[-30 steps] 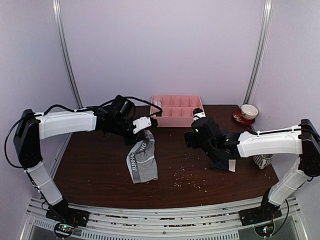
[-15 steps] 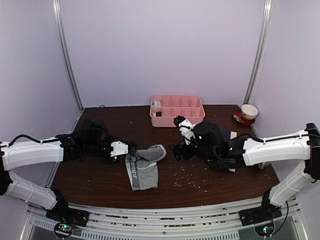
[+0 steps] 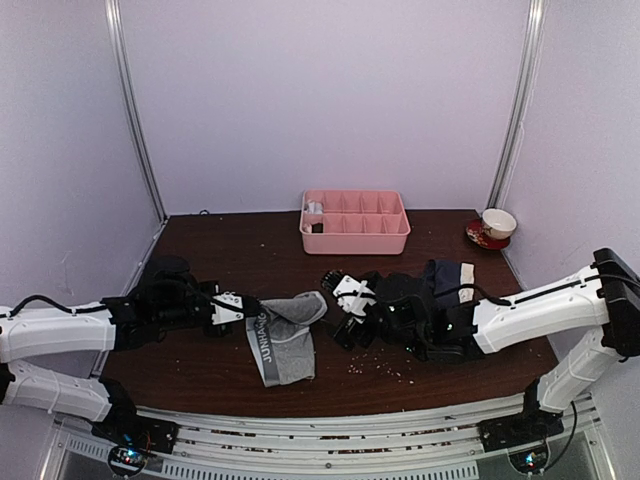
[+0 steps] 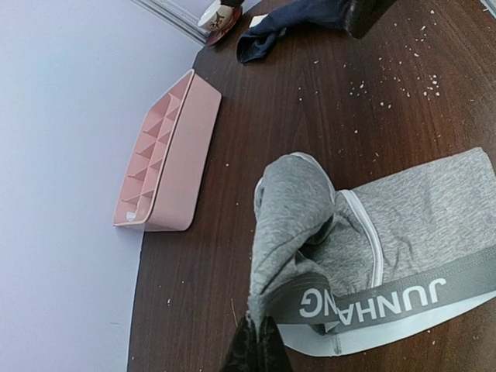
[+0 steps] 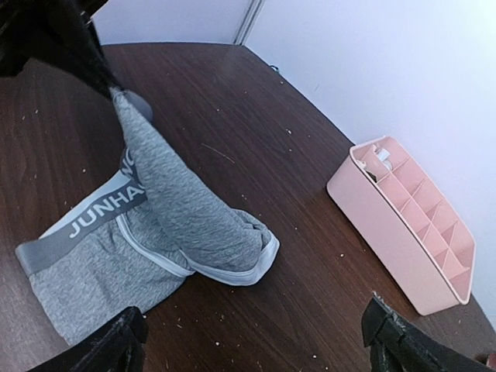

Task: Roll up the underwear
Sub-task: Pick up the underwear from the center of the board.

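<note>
The left pincer [image 4: 258, 347] is clamping a lifted fold of the grey underwear [image 3: 285, 348], which is lying on the counter [image 3: 200, 250]. The right pincer [image 5: 256, 345] is hovering beside it with fingers apart. The flattening step seems to be going on; next, the right one probably needs to take the free edge.

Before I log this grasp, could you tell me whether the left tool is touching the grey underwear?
Touching. The left wrist view shows the left tool shut on a fold of the grey underwear beside its waistband.
</note>
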